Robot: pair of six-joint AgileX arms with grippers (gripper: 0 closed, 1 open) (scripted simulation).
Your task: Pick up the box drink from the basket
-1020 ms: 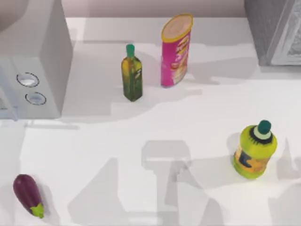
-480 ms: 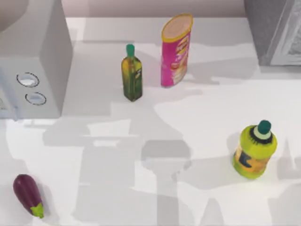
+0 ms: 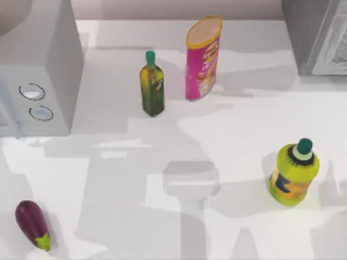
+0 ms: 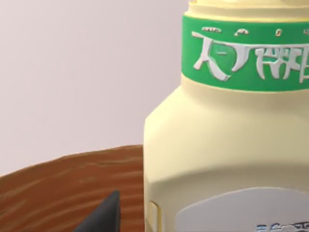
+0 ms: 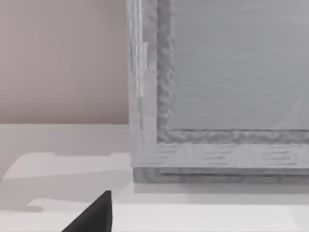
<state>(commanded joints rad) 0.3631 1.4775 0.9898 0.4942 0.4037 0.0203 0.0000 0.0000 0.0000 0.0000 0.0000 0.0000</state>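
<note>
close by left hand (image 4: 104,215), apparently: box drink (image 4: 227,145)

The top view looks down at an angle on the white tabletop (image 3: 227,141) from above. The left wrist view sits very close to a pale-yellow box drink (image 4: 227,159) above a brown basket (image 4: 63,188). The right wrist view faces level along the tabletop toward a grey framed cabinet (image 5: 222,87), the same one at the top view's right far corner.
</note>
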